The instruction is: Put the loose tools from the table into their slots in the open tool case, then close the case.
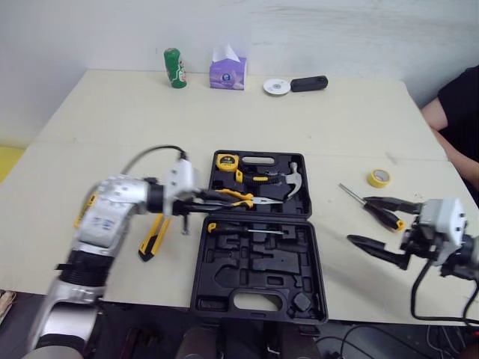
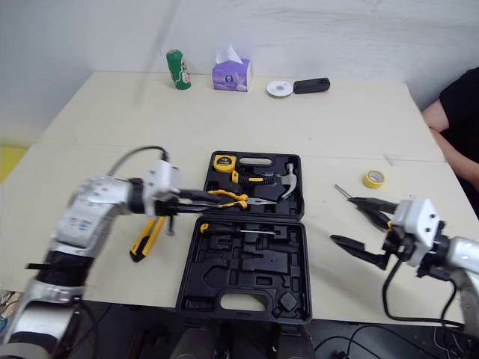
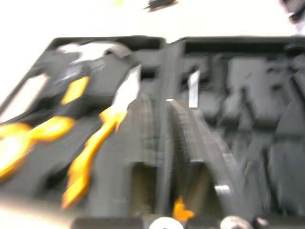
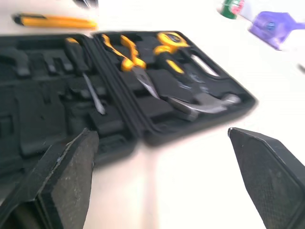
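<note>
Left eye view: the tool case (image 1: 224, 278) is lying open near the front edge of the counter (image 1: 112, 112), with the hammer (image 1: 288, 183) and tape measure (image 1: 225, 161) sitting in their slots in the far half. The left pincer (image 1: 200, 199) is hanging over the case's left rim at the handle ends of the yellow pliers (image 1: 243, 199), which are resting across that far half. It is nearly shut. The right pincer (image 1: 382, 224) is hovering released and empty, just beside a loose screwdriver (image 1: 383, 215) lying on the counter right of the case. A yellow utility knife (image 1: 152, 239) is waiting to the left of the case. Both loose tools are looking rigid and light. The screwdriver's round shaft is likely to roll, so its thick handle is offering the surest hold.
</note>
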Available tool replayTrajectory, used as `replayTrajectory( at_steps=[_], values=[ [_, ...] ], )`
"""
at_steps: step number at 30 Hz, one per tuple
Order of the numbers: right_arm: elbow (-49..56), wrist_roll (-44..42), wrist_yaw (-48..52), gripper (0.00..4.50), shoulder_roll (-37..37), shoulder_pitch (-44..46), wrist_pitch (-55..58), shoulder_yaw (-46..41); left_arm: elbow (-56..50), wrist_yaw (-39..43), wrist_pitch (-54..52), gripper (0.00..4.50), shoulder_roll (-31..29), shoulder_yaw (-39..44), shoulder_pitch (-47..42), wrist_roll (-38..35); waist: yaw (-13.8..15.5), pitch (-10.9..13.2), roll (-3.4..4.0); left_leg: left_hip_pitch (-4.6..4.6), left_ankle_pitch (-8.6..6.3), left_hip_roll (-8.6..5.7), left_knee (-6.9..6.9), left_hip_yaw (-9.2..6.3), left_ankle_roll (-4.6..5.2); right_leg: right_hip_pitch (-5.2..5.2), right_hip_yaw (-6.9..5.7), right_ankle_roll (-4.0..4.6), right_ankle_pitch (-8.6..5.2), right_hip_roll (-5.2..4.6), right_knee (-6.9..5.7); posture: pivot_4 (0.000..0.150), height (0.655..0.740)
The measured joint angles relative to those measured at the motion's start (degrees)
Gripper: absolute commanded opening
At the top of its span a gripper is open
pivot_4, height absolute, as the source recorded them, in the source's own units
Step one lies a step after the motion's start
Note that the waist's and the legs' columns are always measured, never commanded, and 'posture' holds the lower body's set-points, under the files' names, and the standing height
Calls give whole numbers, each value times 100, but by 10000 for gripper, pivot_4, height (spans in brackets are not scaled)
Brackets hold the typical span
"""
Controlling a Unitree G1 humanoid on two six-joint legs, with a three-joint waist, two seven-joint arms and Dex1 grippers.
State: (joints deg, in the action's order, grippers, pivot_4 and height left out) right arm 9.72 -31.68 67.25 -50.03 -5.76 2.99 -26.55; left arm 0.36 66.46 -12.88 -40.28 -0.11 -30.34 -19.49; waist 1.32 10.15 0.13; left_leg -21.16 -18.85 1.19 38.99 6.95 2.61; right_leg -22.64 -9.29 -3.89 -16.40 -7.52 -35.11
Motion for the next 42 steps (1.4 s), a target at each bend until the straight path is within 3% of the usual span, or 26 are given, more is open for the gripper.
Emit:
replayTrajectory(
  at_steps=[4,6,13,23,32,42],
  values=[
    [-665,93,130,45000,11,-59,-463,-366,554,28,359,36148,-445,674,523,-66,-4,4,0,3,-12,0,-3,1,6,-1,3,-2,1,-3,3,1500,7400],
    [-1264,216,111,45000,27,-205,-845,-730,1326,-71,718,44423,-812,1181,855,0,-6,30,-10,-1,-13,2,-10,1,2,-10,3,0,0,-2,3,1500,7400],
    [-3212,522,-121,45000,56,-354,-2005,-1552,3903,-638,2069,44423,-1717,2605,1315,148,-24,50,-2,-1,-28,-3,-28,9,-1,-18,9,-2,1,-16,17,1500,7400],
    [-5448,617,-763,45000,41,-955,-3049,-2212,6102,-1503,2379,44423,-2471,3718,2252,71,-69,57,5,13,-29,-6,-90,24,-48,-38,19,2,-2,-17,20,1500,7400],
    [-5947,622,-1299,45000,74,-1239,-3393,-2291,6556,-1586,2723,44423,-2480,3924,2807,-25,-200,58,11,19,-34,-3,-97,25,-41,-49,25,14,-7,-20,5,1500,7400],
    [-5569,531,-1277,45000,154,-886,-3322,-2098,6193,-1350,2926,44423,-2196,3940,2396,-159,-202,55,9,20,-28,-4,-97,30,-50,-51,27,14,-7,-21,-2,1500,7400]
  ],
)
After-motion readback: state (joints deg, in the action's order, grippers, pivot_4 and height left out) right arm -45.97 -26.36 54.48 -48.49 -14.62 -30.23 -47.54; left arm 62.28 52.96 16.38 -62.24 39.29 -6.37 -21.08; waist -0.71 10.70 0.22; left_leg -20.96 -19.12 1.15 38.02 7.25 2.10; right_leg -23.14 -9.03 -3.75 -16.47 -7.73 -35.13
